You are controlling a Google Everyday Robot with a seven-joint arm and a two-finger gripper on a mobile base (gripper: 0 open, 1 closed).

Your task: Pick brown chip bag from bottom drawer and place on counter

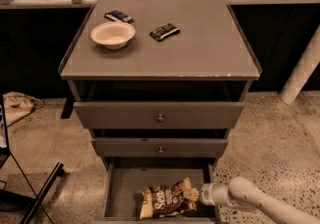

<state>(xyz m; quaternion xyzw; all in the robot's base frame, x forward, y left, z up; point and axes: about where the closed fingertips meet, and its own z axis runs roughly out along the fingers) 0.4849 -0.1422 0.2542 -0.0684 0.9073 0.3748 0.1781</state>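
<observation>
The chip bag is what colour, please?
The bag is brown with cream ends, white lettering; gripper at its right end; camera view.

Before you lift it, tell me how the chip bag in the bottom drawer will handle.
The chip bag looks puffy and crinkled, so it is probably light and floppy, sagging from whichever end is held. The gripper sits at its right end in the bottom drawer; held there, the bag would likely hang and swing. Its crinkly film may slip.

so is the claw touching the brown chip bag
Touching. The camera view shows the claw meeting the right end of the brown chip bag in the bottom drawer, no gap.
</observation>
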